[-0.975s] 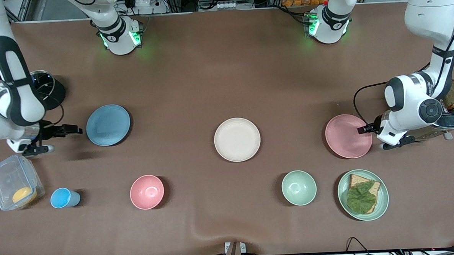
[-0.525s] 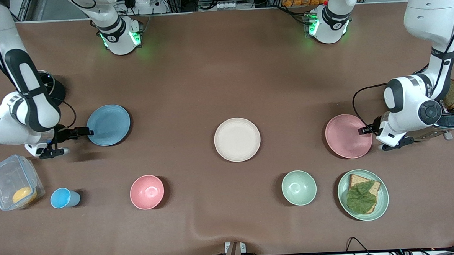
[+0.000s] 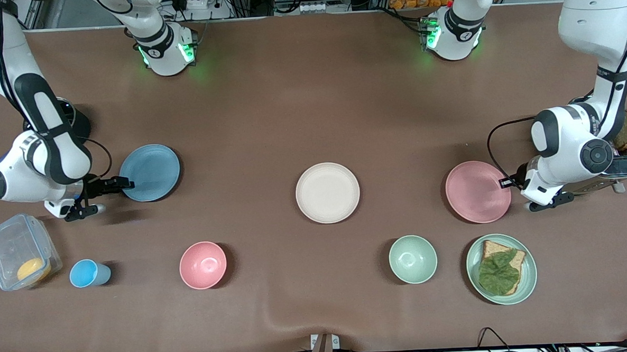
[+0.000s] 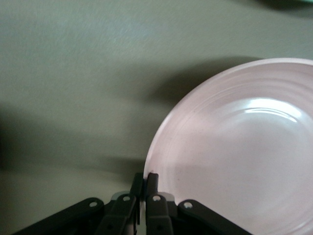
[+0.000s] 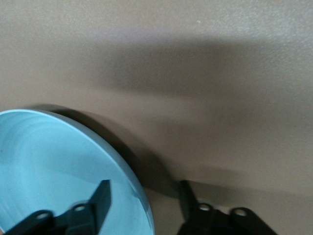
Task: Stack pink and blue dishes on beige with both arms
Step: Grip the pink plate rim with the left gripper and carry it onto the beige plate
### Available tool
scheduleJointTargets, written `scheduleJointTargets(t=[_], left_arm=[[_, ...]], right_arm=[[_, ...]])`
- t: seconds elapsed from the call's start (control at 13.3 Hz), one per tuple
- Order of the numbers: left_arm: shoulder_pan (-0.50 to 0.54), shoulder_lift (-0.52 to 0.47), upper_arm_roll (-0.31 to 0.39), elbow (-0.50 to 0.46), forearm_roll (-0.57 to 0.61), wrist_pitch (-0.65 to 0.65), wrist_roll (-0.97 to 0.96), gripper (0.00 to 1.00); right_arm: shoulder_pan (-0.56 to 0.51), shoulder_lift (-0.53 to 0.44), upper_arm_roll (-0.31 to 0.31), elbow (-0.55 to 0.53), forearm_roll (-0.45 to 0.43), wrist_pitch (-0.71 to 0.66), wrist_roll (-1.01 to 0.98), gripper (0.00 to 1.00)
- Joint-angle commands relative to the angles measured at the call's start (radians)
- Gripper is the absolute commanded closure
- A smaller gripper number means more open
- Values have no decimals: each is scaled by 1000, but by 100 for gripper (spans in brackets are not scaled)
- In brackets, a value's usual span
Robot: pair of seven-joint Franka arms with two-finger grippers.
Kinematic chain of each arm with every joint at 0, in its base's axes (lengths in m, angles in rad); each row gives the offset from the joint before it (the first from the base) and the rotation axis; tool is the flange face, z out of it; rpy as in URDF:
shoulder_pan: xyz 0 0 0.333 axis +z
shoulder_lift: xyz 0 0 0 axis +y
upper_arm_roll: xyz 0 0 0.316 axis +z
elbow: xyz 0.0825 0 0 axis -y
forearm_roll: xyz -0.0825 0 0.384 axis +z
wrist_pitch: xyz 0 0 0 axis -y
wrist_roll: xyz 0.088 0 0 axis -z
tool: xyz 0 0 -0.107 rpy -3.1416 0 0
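- Left gripper (image 3: 504, 182) is pinching the rim of the pink plate (image 3: 475, 191) at the edge nearest the left arm's end of the table; in the left wrist view its fingers (image 4: 152, 180) are pressed together on the plate's lip.
- Pink plate is sitting near the left arm's end of the table, well apart from the beige plate (image 3: 327, 192), and it is casting a dark shadow under its edge.
- Right gripper (image 3: 125, 182) is standing at the rim of the blue plate (image 3: 150, 172), on the side toward the right arm's end of the table.
- In the right wrist view one finger (image 5: 101, 193) is lying over the blue surface and the other is lying outside the rim, so the jaws are straddling the edge with a gap showing between them; they are not closed on it.
- Blue plate is lying near the right arm's end of the table, also well apart from the beige one.
- Beige plate is resting about midway between the two coloured plates, with nothing on it.
- Nearer to the front camera, a pink bowl (image 3: 203, 265), a green bowl (image 3: 413, 259) and a green plate with toast (image 3: 501, 269) are sitting in a row, with a small blue cup (image 3: 88, 273) and a clear lidded box (image 3: 19, 257) toward the right arm's end.
- Beside the left arm a toaster (image 3: 624, 158) is standing at the table's end.
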Motion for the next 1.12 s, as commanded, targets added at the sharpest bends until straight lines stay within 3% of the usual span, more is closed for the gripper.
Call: scheduleJointTargets(t=[0.0,0.3,0.45,0.6,0.75,0.9,1.05], left_arm=[[3,-61,-23,21,-27,-73,15,100],[1,-107,-83,200,-38,-328,-22,100],[-5,-110,-154,288,-54,-396,-107,100],[-16,-85,-239,383,-58,-426,-222,100],[-58,-59,-296,420,-53,-426,-324,100],[-134,-56,-301,420,-67,-411,-336,100],[-164,-35,-305,420,-167,-358,-346,100]], right_arm=[[-11,19,11,14,18,-8,-38,100],[-5,19,11,35,18,-32,-39,100],[-8,19,11,95,18,-139,-39,100],[-10,17,11,109,18,-160,-38,100],[-11,16,10,124,16,-183,-38,100],[-16,16,10,149,16,-225,-39,100],[-17,14,8,164,15,-250,-39,100]])
